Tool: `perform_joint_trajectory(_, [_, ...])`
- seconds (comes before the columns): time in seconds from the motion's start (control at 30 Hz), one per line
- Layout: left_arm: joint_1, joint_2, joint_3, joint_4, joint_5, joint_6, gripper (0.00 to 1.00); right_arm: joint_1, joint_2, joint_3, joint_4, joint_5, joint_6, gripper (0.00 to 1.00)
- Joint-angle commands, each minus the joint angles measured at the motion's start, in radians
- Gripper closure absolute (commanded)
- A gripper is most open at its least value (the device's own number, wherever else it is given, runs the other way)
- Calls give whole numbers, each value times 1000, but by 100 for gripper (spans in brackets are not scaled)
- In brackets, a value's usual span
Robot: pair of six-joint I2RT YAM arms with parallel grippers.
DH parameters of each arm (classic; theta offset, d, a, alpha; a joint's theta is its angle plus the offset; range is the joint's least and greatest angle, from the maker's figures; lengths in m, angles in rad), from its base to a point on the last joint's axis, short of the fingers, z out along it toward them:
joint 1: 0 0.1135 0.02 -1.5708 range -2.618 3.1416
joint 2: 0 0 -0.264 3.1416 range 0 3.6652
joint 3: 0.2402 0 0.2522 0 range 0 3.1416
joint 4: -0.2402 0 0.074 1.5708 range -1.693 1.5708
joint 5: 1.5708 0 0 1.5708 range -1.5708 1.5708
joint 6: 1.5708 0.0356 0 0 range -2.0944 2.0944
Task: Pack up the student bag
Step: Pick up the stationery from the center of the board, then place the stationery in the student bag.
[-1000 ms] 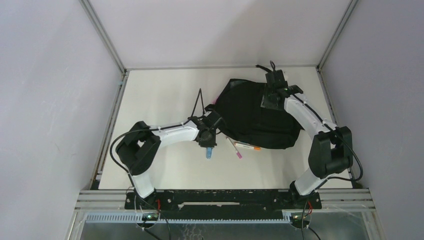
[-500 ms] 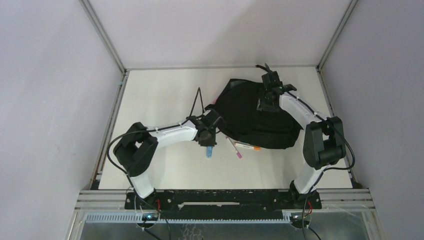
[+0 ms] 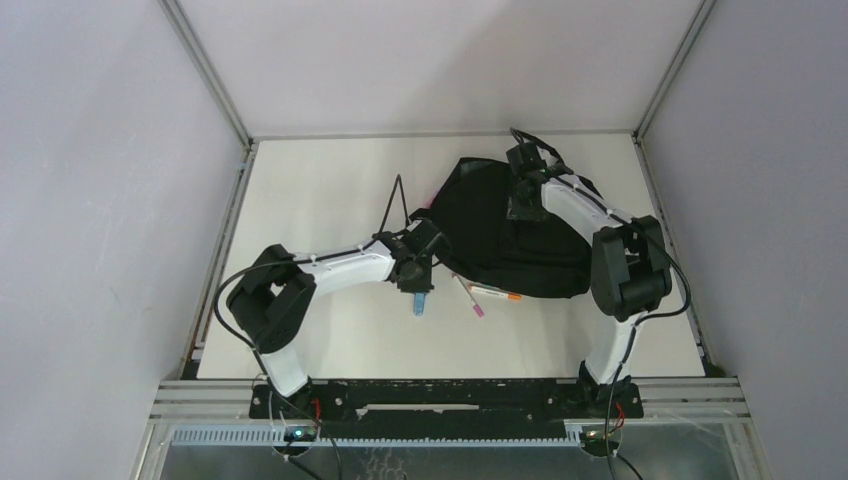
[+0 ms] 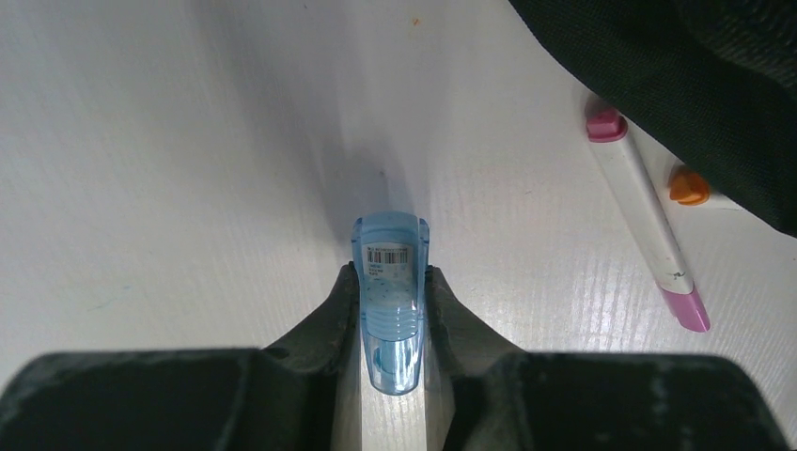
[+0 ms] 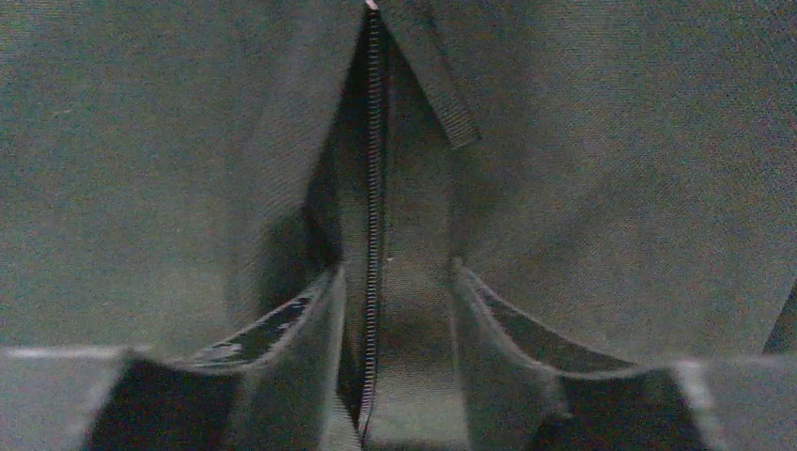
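The student bag (image 3: 500, 240) lies floppy and black at the back right of the table. My right gripper (image 3: 522, 203) is over its top. In the right wrist view the fingers (image 5: 310, 329) close on a fold of bag fabric (image 5: 141, 141) with a zipper line (image 5: 374, 188) between them. My left gripper (image 3: 418, 288) is just left of the bag's front edge and is shut on a small translucent blue plastic item (image 4: 390, 291) with a barcode label, held just above the table. The item also shows in the top view (image 3: 419, 304).
A white marker with pink ends (image 4: 648, 225) and an orange-capped marker (image 4: 689, 187) lie partly under the bag's front edge (image 4: 695, 85); both show in the top view (image 3: 470, 298), (image 3: 498, 294). A thin black loop of my left arm's cable sticks out left of the bag.
My right gripper has moved left and a little nearer over the bag, its elbow swinging left too. My left gripper with the blue item has hardly moved.
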Motion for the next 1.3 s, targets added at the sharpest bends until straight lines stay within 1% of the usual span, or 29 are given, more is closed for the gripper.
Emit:
perform_joint_trajectory(0.0, [-2, -59, 5, 20, 14, 24, 94, -16, -16, -7, -3, 74, 9, 52])
perform_joint_trajectory(0.07, [-2, -65, 7, 20, 20, 25, 94, -31, -33, -28, -2, 75, 15, 63])
perform_joint_trajectory(0.17, [-2, -73, 16, 20, 29, 26, 95, -40, -63, -52, -1, 80, 21, 86])
perform_joint_trajectory(0.23, [-3, -77, 21, 19, 29, 26, 99, -38, -87, -64, 1, 81, 24, 100])
perform_joint_trajectory(0.6, [-2, -154, 57, 8, 63, 40, 100, -21, -247, -71, -11, 73, 38, 100])
perform_joint_trajectory(0.83, [-3, -175, 128, 6, 111, 51, 100, -21, -226, -83, -12, 43, 21, 100])
perform_joint_trajectory(0.87, [-2, -175, 138, 6, 116, 53, 100, -18, -218, -82, -13, 34, 18, 96])
perform_joint_trajectory(0.9, [-3, -174, 148, 6, 121, 55, 100, -18, -212, -82, -12, 30, 17, 86])
perform_joint_trajectory(0.93, [-3, -173, 158, 5, 125, 58, 100, -16, -205, -82, -13, 27, 15, 78])
perform_joint_trajectory(1.0, [-3, -169, 173, 3, 133, 62, 100, -15, -196, -82, -9, 37, 15, 71])
perform_joint_trajectory(1.03, [-3, -168, 182, 3, 138, 63, 100, -15, -191, -83, -10, 50, 16, 69])
perform_joint_trajectory(1.17, [-2, -149, 233, 5, 163, 71, 100, -22, -173, -82, -3, 84, 19, 68])
perform_joint_trajectory(1.2, [-3, -142, 249, 5, 183, 75, 100, -26, -168, -83, 3, 74, 18, 67])
perform_joint_trajectory(1.27, [-2, -129, 277, 4, 201, 80, 100, -24, -155, -77, 6, 61, 16, 61])
